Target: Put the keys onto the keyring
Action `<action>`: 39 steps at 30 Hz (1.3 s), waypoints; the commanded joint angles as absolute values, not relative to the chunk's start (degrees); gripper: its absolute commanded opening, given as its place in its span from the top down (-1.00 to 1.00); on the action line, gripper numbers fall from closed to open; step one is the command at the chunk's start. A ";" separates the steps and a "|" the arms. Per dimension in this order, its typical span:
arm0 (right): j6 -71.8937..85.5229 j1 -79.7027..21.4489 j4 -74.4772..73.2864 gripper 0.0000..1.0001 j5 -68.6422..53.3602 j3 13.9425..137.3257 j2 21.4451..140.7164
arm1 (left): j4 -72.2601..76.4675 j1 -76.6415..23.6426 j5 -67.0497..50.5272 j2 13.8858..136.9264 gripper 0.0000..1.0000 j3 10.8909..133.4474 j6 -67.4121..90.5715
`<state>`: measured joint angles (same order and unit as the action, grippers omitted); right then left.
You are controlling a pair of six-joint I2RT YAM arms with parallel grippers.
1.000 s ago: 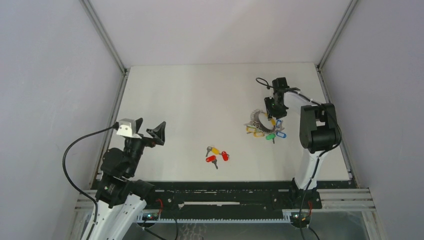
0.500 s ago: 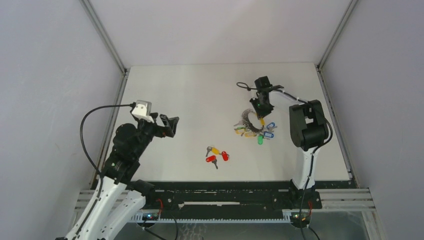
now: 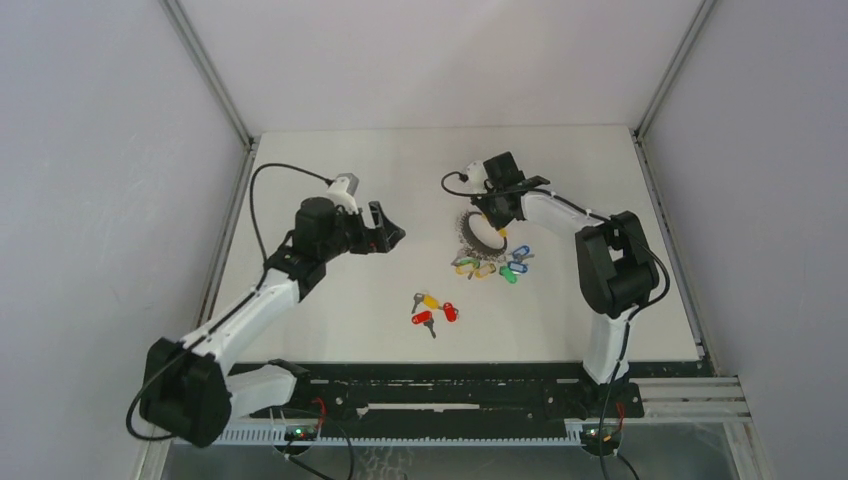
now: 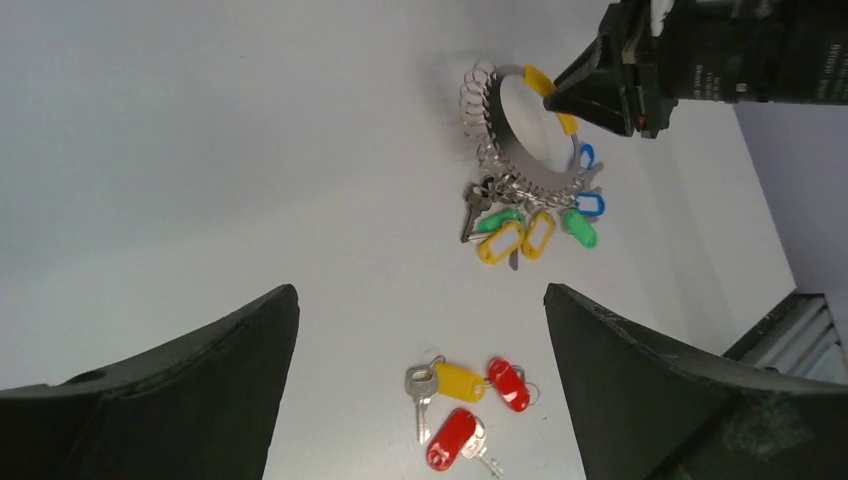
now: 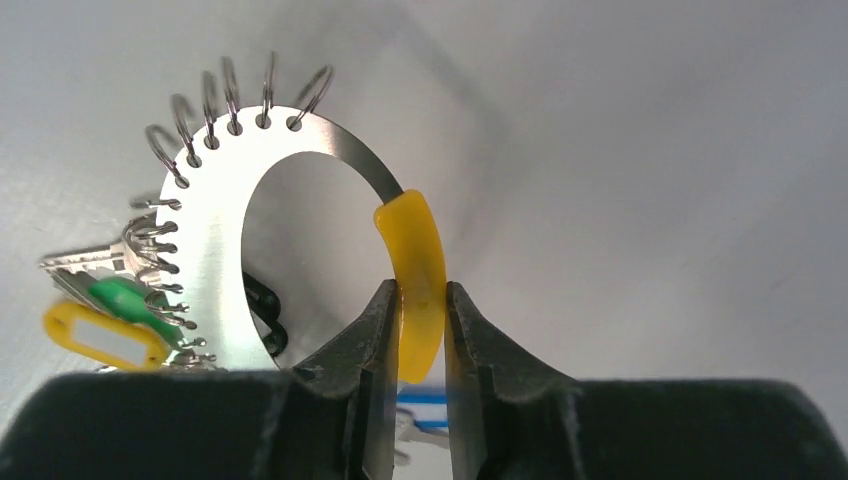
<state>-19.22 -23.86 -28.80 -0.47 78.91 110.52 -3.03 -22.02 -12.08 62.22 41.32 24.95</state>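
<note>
Three keys (image 3: 433,308) lie together on the white table, two with red tags and one with a yellow tag; the left wrist view shows these keys (image 4: 465,400) low between the fingers. My left gripper (image 3: 385,230) hovers wide open, left of and behind them, holding nothing (image 4: 420,292). The keyring (image 3: 482,233) is a flat silver ring with small wire loops (image 5: 215,250) and a bunch of green, blue and yellow tags (image 3: 490,268). My right gripper (image 3: 498,215) is shut on its orange-yellow band (image 5: 415,260), pinched between both fingers (image 5: 420,292). The left wrist view also takes in the keyring (image 4: 525,165).
The table (image 3: 350,170) is boxed in by grey walls with metal posts at the back corners. The right arm's cable (image 3: 455,180) loops behind its wrist. The arm bases and a black rail (image 3: 440,395) run along the near edge.
The right gripper closed on the yellow band and pulled the keyring left, toward the table's middle. The left arm stretched out forward and to the right, staying open.
</note>
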 commanded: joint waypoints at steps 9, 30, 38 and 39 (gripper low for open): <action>-25.47 -27.35 -19.64 0.95 -0.39 78.23 102.87 | 11.84 -21.40 -28.21 88.67 -0.82 57.32 30.76; -12.40 -27.91 -31.55 0.28 -2.18 88.83 111.63 | 13.15 -18.11 -21.32 90.82 -0.68 53.92 33.89; -6.81 -24.48 -39.13 0.25 0.93 95.03 118.25 | 14.53 -18.11 -17.48 82.47 -0.70 44.43 35.95; -6.10 -24.06 -40.18 0.25 0.41 95.62 119.02 | 14.22 -18.11 -17.64 82.15 -0.70 44.16 35.87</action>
<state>-11.00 -25.87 -34.98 -0.30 91.98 116.73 11.35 -18.33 -19.55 85.73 46.13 34.37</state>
